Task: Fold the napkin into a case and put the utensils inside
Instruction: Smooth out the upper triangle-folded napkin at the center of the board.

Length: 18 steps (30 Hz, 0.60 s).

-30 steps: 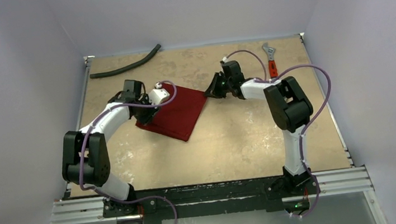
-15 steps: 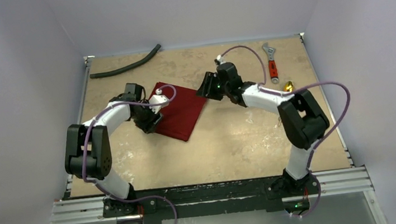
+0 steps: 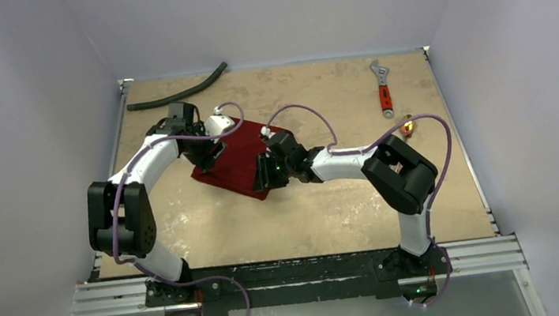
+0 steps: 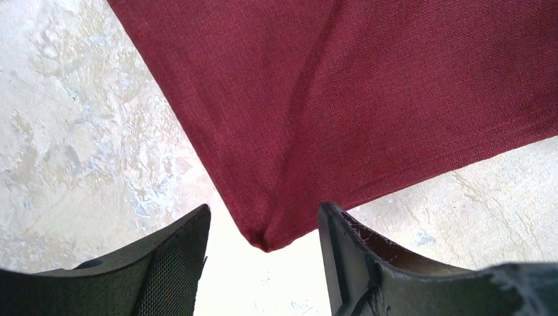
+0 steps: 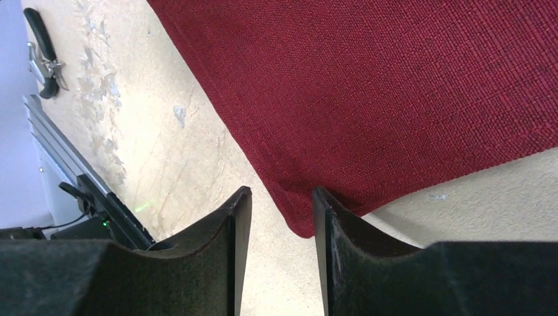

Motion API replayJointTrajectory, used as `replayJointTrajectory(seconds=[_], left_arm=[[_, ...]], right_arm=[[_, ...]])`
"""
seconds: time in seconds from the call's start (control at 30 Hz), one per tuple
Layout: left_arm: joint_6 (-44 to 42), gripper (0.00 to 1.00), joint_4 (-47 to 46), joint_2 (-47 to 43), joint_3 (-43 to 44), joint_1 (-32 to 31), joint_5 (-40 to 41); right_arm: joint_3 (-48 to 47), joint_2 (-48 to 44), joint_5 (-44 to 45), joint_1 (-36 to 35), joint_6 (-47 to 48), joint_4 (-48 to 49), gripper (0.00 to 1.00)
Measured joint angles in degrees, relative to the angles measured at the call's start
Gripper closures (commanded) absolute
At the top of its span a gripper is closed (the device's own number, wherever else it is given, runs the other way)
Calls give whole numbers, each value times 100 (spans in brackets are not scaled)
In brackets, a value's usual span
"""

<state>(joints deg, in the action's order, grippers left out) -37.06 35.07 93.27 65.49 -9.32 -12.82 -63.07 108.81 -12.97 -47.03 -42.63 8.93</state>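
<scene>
Straddling napkin (image 5: pixel 395 85) corner, right gripper (image 5: pixel 281 197).

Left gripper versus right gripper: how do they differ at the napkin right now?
The left gripper straddles the leftmost corner of the napkin, as the top view shows it, with jaws spread wide. The right gripper sits at the corner nearest the arm bases, with jaws set narrower. Both are open, and neither is pinching cloth.

The napkin (image 3: pixel 240 156) lies on the table (image 3: pixel 331 216), at 9 o'clock from its middle. The hose (image 3: pixel 178 95) lies at 10 o'clock by the far edge, the wrench (image 3: pixel 383 86) at 2 o'clock and one utensil (image 3: pixel 407 123) at 3 o'clock. The left gripper (image 3: pixel 209 156) straddles the napkin's 9 o'clock corner, and the right gripper (image 3: pixel 263 177) its 5 o'clock corner.
</scene>
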Motion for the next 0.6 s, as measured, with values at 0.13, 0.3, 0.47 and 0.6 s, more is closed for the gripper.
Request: replayJointTrajectory(seconds=[0.13, 0.3, 0.47, 0.6], left_arm=[[37, 42, 13, -2, -15, 37, 55], [46, 44, -192, 37, -131, 162, 212], [0, 45, -433, 109, -393, 219, 415], [-55, 47, -625, 131, -619, 219, 549]], right_arm=[[-70, 105, 24, -28, 85, -4, 67], [-74, 225, 28, -26, 133, -2, 69], [-74, 225, 20, -26, 177, -7, 70], [-74, 223, 20, -26, 234, -22, 69]])
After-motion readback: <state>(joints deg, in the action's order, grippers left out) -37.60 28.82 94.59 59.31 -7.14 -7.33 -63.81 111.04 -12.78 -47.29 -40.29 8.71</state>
